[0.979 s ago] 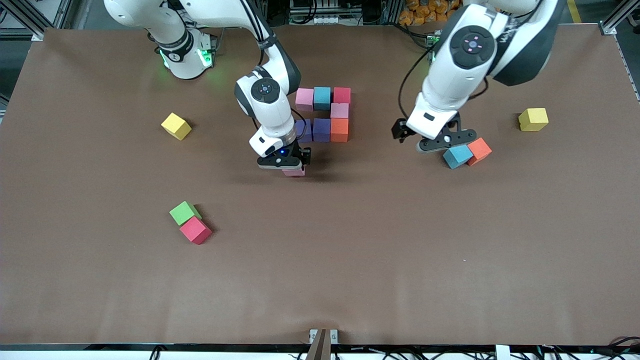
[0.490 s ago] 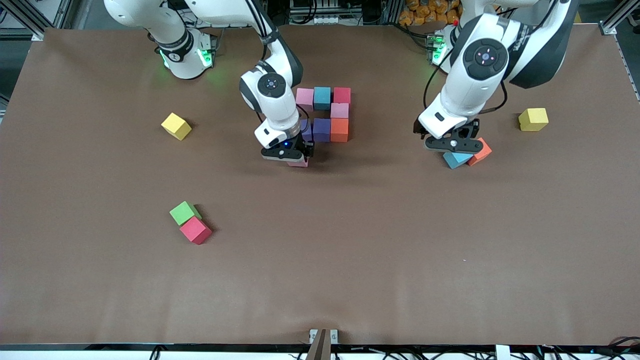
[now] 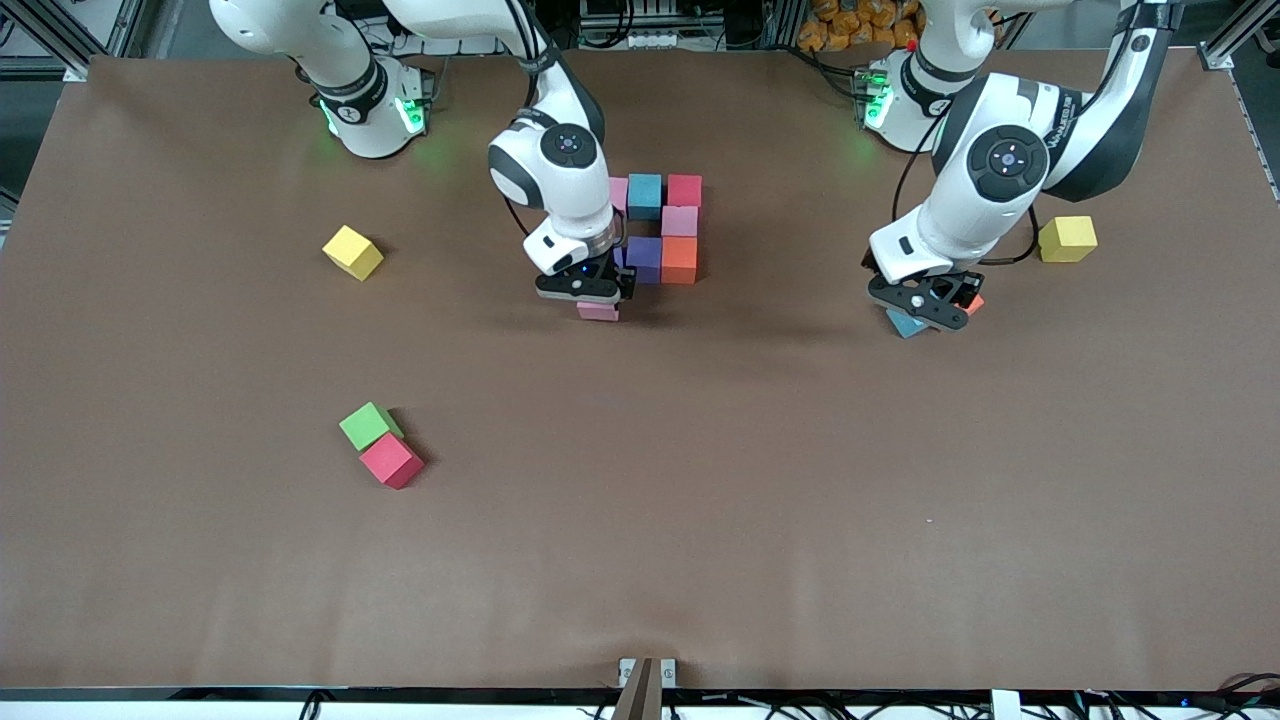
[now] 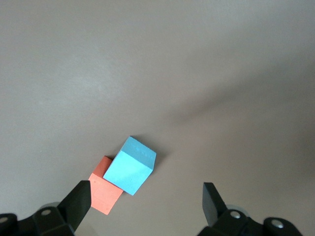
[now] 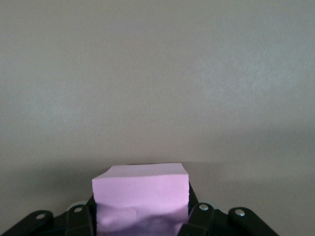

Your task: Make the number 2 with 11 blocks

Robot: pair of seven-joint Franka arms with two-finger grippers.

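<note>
Right gripper (image 3: 598, 297), clamped on a pink cube (image 3: 598, 311) over the table beside the partial number 2 (image 3: 660, 229), may nudge the purple cubes (image 3: 643, 259) while lowering; left gripper (image 3: 925, 310) hangs open over the light blue cube (image 4: 130, 165).

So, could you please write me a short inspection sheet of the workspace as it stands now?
Surface: brown table, bare in the third nearest the front camera.
Job's things: partial digit of seven cubes mid-table; red cube beside green; blue cube and orange cube touching.
Clutter: green cube; two yellow cubes, one toward each end.
Grippers: right gripper shut on pink cube, just in front of the digit; left gripper open over the blue cube.
Cables: black cables along the arms.
Surroundings: metal frame at the table's corners.
</note>
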